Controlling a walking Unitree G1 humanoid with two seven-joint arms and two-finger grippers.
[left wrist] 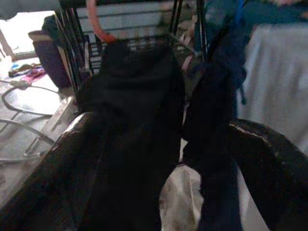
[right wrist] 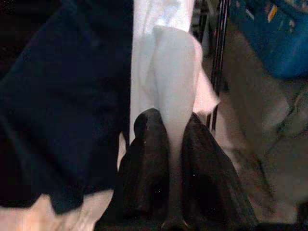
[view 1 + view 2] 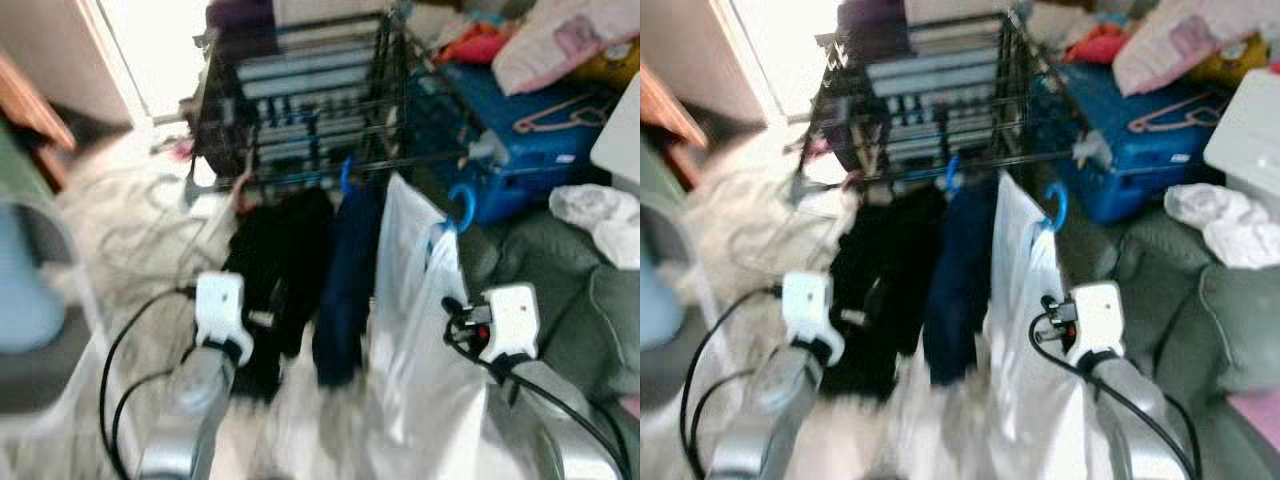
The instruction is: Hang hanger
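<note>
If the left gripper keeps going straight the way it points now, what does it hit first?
Most likely the black garment hanging from the drying rack. It lies right ahead between the open fingers of the left gripper. The navy garment hangs just beside it; depth is unclear.

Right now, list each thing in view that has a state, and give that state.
White garment: off the rack on a blue hanger, pinched low down by the right gripper.
Navy garment: hanging from the rack on a blue hanger.
Black garment: hanging from the rack.
Drying rack: standing.
Right gripper: shut on the white garment.
Left gripper: open, facing the black garment.
Pink hanger: lying on the blue case.
</note>
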